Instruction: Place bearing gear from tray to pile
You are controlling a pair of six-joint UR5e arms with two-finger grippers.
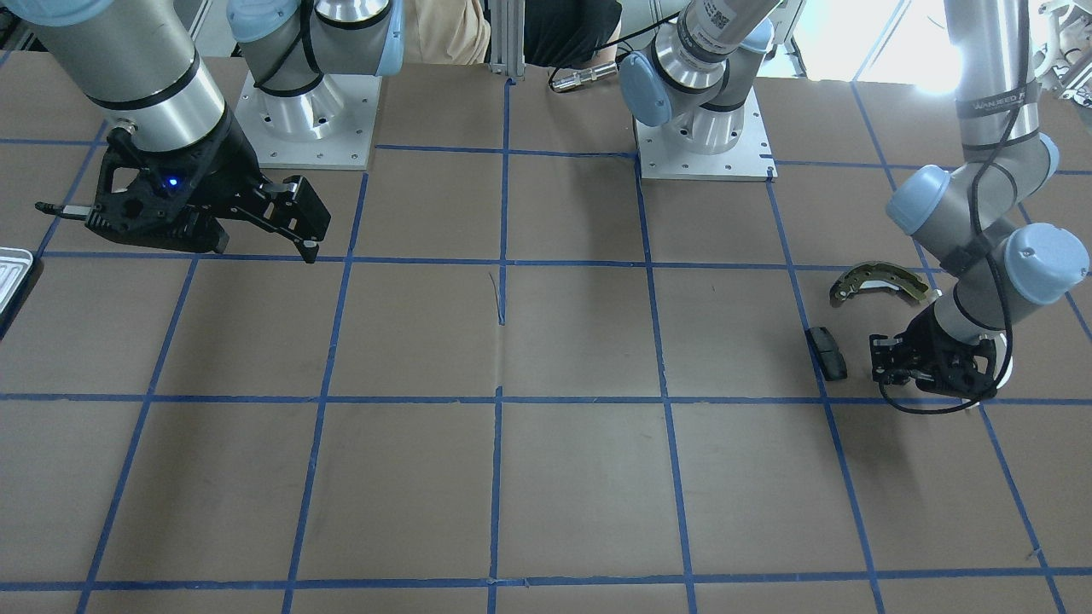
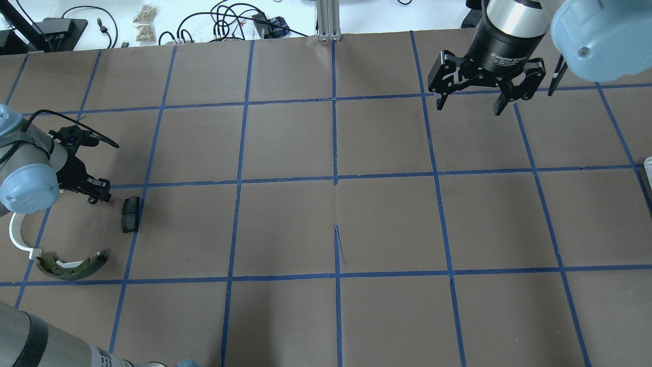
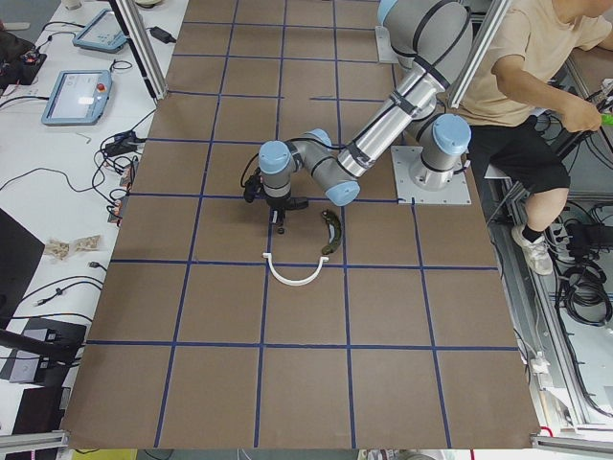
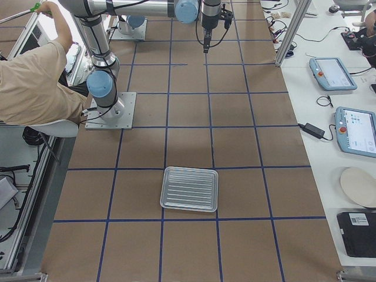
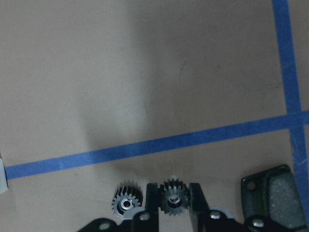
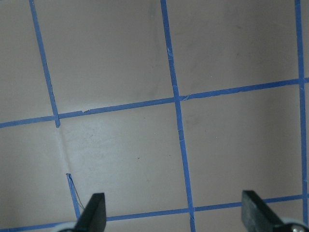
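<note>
My left gripper point(image 5: 173, 215) is low over the pile and shut on a small black bearing gear point(image 5: 173, 198), just above the table. A second gear point(image 5: 126, 200) lies just to its left. The black pad point(image 5: 273, 198) lies to its right and also shows in the overhead view point(image 2: 130, 214). The olive brake shoe point(image 2: 71, 265) and the white arc point(image 2: 18, 237) lie nearby. The left gripper also shows in the overhead view point(image 2: 96, 192). My right gripper point(image 2: 468, 107) is open and empty, high over the far side. The silver tray point(image 4: 189, 188) has nothing in it.
The table is brown with a grid of blue tape. The arm bases point(image 1: 307, 119) stand at the robot's edge. A seated person point(image 3: 522, 105) is beside the table. Cables and tablets point(image 4: 332, 73) lie on the white bench beyond the edge.
</note>
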